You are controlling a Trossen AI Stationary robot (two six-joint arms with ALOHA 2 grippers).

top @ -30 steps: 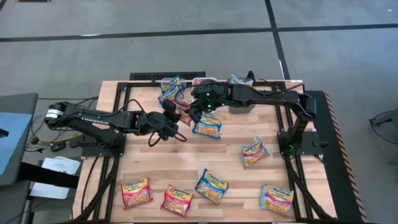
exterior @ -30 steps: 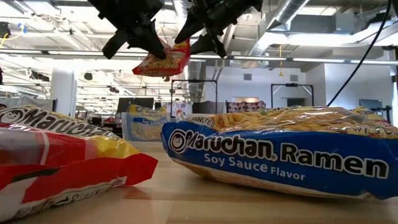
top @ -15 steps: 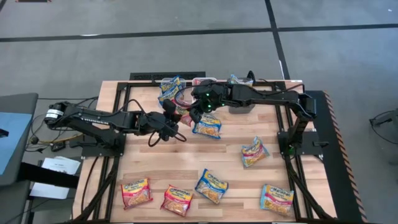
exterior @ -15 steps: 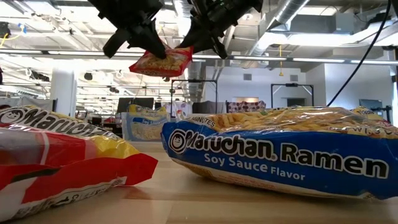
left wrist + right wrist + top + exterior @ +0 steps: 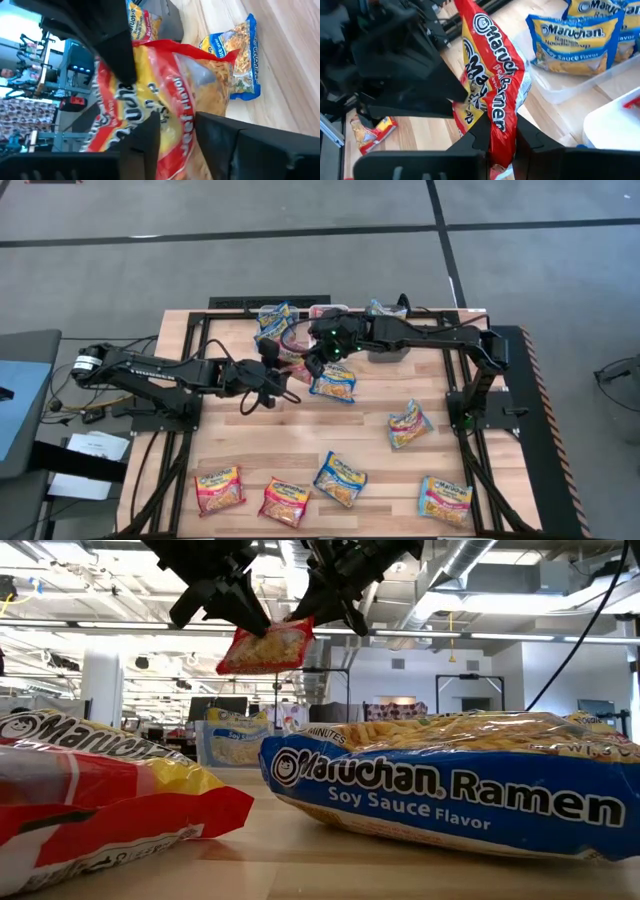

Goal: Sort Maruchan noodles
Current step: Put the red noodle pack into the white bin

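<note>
A red-trimmed Maruchan noodle packet hangs in the air over the table's far middle, between my two grippers. My right gripper is shut on one end of it. My left gripper is open, with a finger on each side of the packet's other end; whether they touch it I cannot tell. In the high view the packet shows between my left gripper and my right gripper. A blue packet lies flat on the table just under them. My right gripper pinches the packet's end between its two fingers. The fingers slant down at it from the table's right side. The packet is lifted clear of the table and tilted, its free end lower and toward my left gripper.
At the far edge stand a clear bin holding blue packets, a white bin and a dark grey bin. Several more packets lie on the near half, among them. A blue packet fills the low view's foreground.
My right gripper has shut on the end of the red packet that my left gripper held up. The packet has since shifted from a clear slant to nearer level. Both arms have stayed where they were.
</note>
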